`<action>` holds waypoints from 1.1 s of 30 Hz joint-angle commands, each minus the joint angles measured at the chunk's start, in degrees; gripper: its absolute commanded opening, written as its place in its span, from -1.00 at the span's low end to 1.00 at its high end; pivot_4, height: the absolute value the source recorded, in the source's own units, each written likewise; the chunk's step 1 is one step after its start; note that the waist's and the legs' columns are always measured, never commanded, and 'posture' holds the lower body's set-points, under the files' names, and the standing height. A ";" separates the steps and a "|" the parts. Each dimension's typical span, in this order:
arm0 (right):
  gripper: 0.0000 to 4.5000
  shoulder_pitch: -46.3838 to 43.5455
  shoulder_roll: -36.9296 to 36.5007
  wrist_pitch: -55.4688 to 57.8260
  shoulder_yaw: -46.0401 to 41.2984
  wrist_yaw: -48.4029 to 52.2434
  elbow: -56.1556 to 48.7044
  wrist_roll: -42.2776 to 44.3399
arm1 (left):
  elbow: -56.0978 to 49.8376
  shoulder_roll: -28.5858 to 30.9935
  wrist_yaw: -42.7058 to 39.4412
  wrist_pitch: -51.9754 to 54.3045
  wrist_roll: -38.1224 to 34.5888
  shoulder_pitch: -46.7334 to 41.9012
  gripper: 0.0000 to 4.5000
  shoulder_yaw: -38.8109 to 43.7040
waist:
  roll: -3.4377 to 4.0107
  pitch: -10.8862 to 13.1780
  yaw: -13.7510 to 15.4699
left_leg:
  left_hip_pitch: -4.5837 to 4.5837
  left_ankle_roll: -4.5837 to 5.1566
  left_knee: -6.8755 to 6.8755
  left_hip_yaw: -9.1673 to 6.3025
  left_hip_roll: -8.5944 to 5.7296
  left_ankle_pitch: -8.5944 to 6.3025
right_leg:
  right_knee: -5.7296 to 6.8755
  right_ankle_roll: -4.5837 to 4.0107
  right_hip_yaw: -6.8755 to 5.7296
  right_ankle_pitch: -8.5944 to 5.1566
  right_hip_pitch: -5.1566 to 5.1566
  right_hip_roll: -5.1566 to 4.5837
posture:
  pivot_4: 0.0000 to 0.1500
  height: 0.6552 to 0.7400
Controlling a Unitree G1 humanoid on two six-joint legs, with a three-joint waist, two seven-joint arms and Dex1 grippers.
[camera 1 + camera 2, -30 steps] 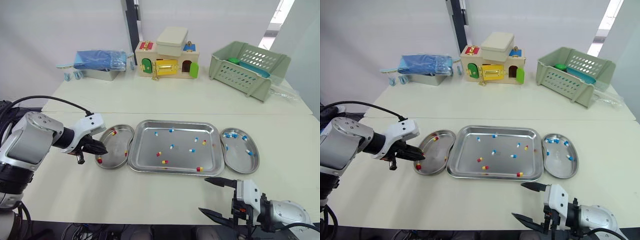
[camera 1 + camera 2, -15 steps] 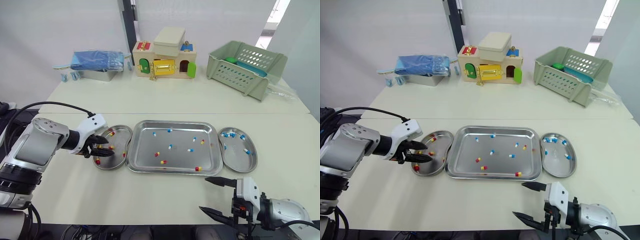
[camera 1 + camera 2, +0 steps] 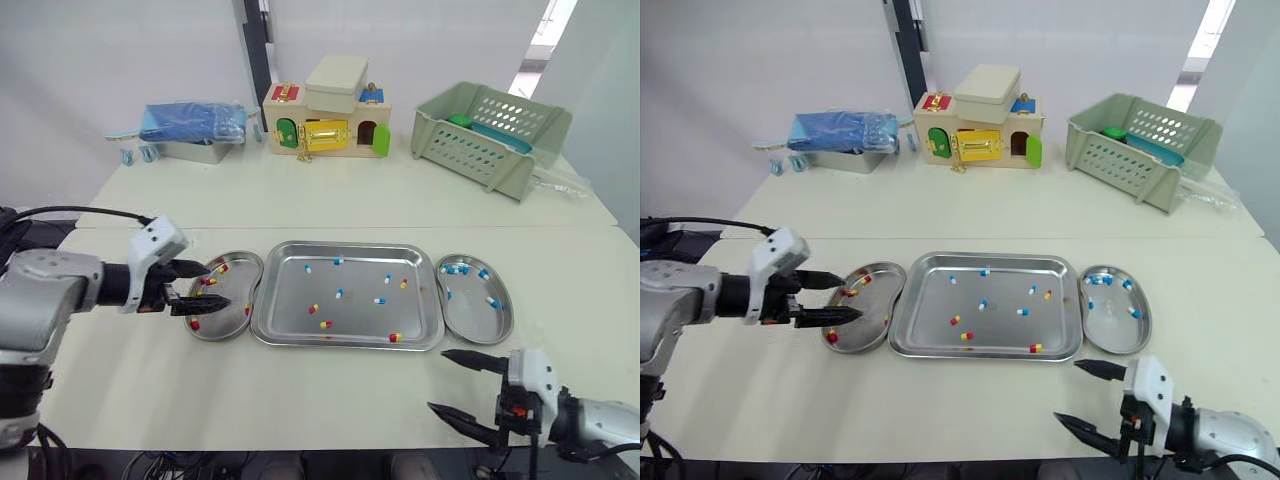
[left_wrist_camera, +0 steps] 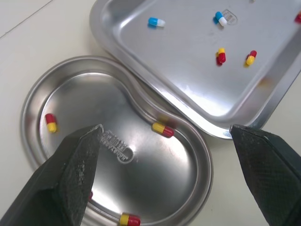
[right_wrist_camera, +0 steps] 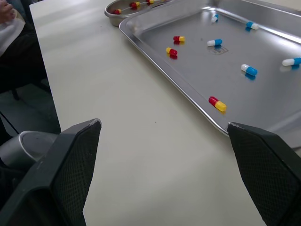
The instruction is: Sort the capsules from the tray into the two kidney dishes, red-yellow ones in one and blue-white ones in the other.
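Probably light, slick, rolling: small red-yellow capsule (image 3: pixel 326 324) on shiny steel tray (image 3: pixel 340 344); pinch across middle. Both jaws wide, empty.

Glossy metal tray (image 3: pixel 345 340), kidney dishes (image 4: pixel 70 99)

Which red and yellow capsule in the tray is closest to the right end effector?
The red-yellow capsule by the tray's near rim, right of centre; the other three lie farther from the right end effector.
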 commanded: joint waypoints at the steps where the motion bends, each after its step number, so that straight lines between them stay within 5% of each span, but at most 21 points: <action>1: 1.00 0.03 -2.76 1.84 -7.81 2.33 2.29 3.43 | -4.50 -0.82 2.59 -1.36 -1.76 8.40 0.99 12.72 | -0.02 0.00 0.04 | 0.01 0.03 0.00 0.04 0.01 -0.02 | -0.02 0.00 0.03 0.00 -0.01 0.00 | 1.00 1.00; 7: 1.00 -3.15 -8.43 3.62 -16.77 7.59 16.99 3.17 | -11.89 -9.03 4.39 -6.43 -2.23 29.44 0.99 33.77 | -0.10 -0.02 0.57 | 0.04 0.10 0.00 0.11 -0.03 -0.07 | -0.10 -0.01 0.03 0.00 0.04 -0.09 | 1.00 1.00; 14: 1.00 -12.36 -13.37 -0.42 -14.27 14.52 34.80 -2.29 | -13.83 -17.49 8.35 -14.90 -1.68 41.39 0.99 40.85 | -0.19 -0.07 1.25 | 0.06 0.11 0.03 0.16 -0.07 -0.08 | -0.12 -0.01 0.05 0.00 0.11 -0.16 | 1.00 1.00; 33: 1.00 -19.88 -12.98 -3.86 -11.97 17.12 43.14 -6.03 | -9.13 -20.72 12.25 -26.12 -4.49 44.41 0.99 36.92 | -0.14 -0.09 1.46 | 0.05 0.11 0.00 0.18 -0.09 -0.09 | -0.16 -0.01 0.03 0.00 0.10 -0.19 | 1.00 1.00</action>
